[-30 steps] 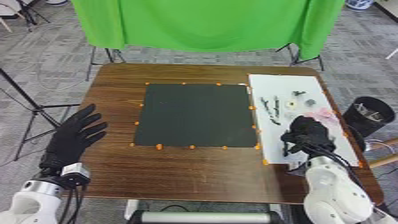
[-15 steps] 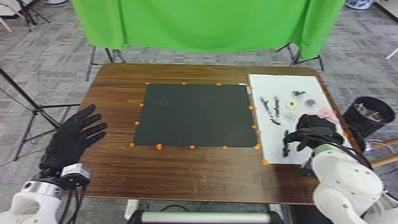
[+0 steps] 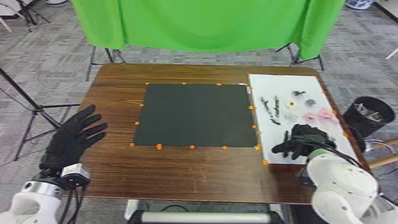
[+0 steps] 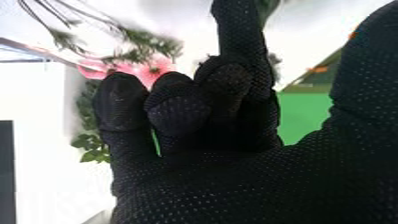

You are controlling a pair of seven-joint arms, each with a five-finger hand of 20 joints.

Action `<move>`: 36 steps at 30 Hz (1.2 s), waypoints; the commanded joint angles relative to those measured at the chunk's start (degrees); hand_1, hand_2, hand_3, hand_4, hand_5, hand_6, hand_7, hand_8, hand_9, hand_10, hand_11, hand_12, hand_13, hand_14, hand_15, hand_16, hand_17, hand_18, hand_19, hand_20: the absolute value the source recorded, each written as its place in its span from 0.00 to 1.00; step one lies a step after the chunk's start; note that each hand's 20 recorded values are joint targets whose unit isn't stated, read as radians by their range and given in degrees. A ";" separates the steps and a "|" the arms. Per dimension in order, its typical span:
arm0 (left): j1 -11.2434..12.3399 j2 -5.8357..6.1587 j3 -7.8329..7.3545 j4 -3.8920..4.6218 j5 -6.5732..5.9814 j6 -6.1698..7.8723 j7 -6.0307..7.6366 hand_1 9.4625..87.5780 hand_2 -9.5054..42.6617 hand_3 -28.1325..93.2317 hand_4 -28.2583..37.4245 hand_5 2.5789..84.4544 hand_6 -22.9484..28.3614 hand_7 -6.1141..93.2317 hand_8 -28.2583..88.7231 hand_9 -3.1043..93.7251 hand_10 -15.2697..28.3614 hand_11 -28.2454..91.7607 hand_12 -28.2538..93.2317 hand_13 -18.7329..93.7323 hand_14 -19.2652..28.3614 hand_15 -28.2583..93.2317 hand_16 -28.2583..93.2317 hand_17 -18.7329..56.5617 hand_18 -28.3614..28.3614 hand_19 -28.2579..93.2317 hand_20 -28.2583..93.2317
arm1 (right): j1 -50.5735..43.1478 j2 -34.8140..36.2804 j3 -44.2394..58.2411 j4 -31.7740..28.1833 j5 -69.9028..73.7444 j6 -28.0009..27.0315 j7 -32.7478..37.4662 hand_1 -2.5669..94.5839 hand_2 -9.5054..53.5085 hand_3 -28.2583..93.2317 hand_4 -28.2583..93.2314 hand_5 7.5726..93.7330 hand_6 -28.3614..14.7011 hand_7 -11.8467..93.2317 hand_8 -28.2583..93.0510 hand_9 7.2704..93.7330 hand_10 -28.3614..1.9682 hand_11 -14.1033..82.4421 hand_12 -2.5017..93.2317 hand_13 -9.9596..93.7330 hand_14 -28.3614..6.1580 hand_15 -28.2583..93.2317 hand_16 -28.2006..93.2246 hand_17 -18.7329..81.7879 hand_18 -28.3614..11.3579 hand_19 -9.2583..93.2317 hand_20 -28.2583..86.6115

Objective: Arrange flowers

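In the head view, the left robot hand (image 3: 64,142) is hovering in a released state at the left edge of the desk (image 3: 195,175), its fingers extending straight and spreading slightly. The right robot hand (image 3: 308,140) is hovering or resting over the near part of the white sheet (image 3: 306,82); whether it is touching the sheet, I cannot tell. I also cannot tell whether this hand is releasing, clenching or grasping anything.

The pink flowers (image 3: 325,118) are lying on the white sheet, beyond the right robot hand and near the sheet's right edge. Dark sprigs (image 3: 275,111) are lying toward the sheet's left side. A small pale flower (image 3: 290,105) and a small grey piece (image 3: 310,102) are lying between the sprigs and the sheet's right side, apart from each other.

In the right wrist view, pink petals are showing behind the right robot hand (image 4: 231,170), with green leaves (image 4: 91,142) appearing beside it.

A black mat (image 3: 195,115) is lying flat to the left of the white sheet, with orange markers (image 3: 160,146) dotting its edges. A dark bin (image 3: 369,125) is standing to the right of the desk. A green cloth (image 3: 209,25) is hanging beyond its far edge.
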 commanded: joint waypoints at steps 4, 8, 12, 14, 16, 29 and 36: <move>0.25 -0.48 0.13 0.18 0.05 -0.13 -0.57 0.21 0.08 0.80 0.06 0.31 0.51 0.27 0.15 0.28 0.63 0.43 0.36 0.35 0.73 0.55 0.22 0.14 0.90 0.63 0.32 | -1.46 0.01 -2.16 3.35 -4.05 6.04 -3.97 0.33 0.00 0.89 0.00 0.77 0.64 0.46 0.14 0.79 0.57 0.82 0.50 0.81 0.57 0.92 0.51 0.63 0.17 1.00 0.79; -0.10 -0.48 0.43 0.35 0.02 -0.26 -0.66 0.21 0.08 0.80 0.06 0.31 0.51 0.27 0.15 0.28 0.62 0.43 0.36 0.35 0.74 0.55 0.22 0.14 0.90 0.63 0.32 | -2.51 0.68 -3.23 6.22 -4.86 12.83 -8.77 0.49 0.00 0.84 0.00 0.83 0.67 0.50 0.32 0.85 0.62 0.83 0.51 0.85 0.59 0.92 0.52 0.66 0.18 1.00 0.81; 0.20 -0.62 0.26 0.30 0.03 -0.35 -0.75 0.21 0.08 0.80 0.06 0.31 0.51 0.27 0.15 0.28 0.63 0.43 0.36 0.35 0.74 0.55 0.22 0.14 0.90 0.63 0.32 | -4.30 0.28 -1.91 7.66 -4.26 15.19 -13.51 0.53 0.00 0.85 0.00 0.85 0.67 0.52 0.33 0.86 0.65 0.83 0.51 0.85 0.59 0.92 0.52 0.66 0.18 1.00 0.82; 0.15 -0.56 0.29 0.39 0.03 -0.38 -0.76 0.21 0.08 0.80 0.06 0.31 0.51 0.27 0.15 0.28 0.63 0.43 0.36 0.35 0.73 0.55 0.22 0.14 0.90 0.63 0.32 | -4.83 0.45 -1.34 7.69 -2.30 15.56 -13.99 0.52 0.00 0.89 0.00 0.83 0.65 0.54 0.35 0.85 0.66 0.84 0.52 0.84 0.58 0.92 0.53 0.65 0.20 1.00 0.82; 0.33 -0.37 0.30 0.38 -0.06 -0.40 -0.56 0.21 0.08 0.80 0.06 0.31 0.51 0.27 0.15 0.28 0.63 0.43 0.36 0.35 0.73 0.55 0.22 0.14 0.90 0.63 0.32 | -5.38 0.42 -0.89 8.14 -1.59 17.02 -15.62 0.51 0.00 0.92 0.00 0.81 0.63 0.56 0.36 0.85 0.67 0.85 0.52 0.83 0.57 0.93 0.53 0.64 0.20 1.00 0.82; 0.15 -0.39 0.39 0.50 0.22 -0.75 -0.80 0.21 0.08 0.80 0.06 0.31 0.51 0.27 0.15 0.28 0.62 0.43 0.36 0.35 0.73 0.55 0.23 0.14 0.90 0.63 0.32 | -3.32 2.81 -1.31 6.13 0.32 38.87 -17.64 0.41 0.00 0.99 0.11 0.78 0.55 0.68 0.40 0.86 0.62 0.94 0.50 0.85 0.53 0.97 0.51 0.65 0.15 1.00 0.88; 0.39 -0.17 0.50 0.37 0.09 -0.48 -0.70 0.20 0.09 0.80 0.06 0.31 0.51 0.27 0.15 0.28 0.62 0.43 0.36 0.35 0.73 0.55 0.22 0.14 0.90 0.63 0.32 | -1.21 2.87 -1.25 4.90 -1.06 34.60 -15.19 0.42 0.00 0.97 0.09 0.76 0.59 0.69 0.41 0.86 0.65 0.94 0.52 0.84 0.54 0.97 0.52 0.65 0.14 1.00 0.89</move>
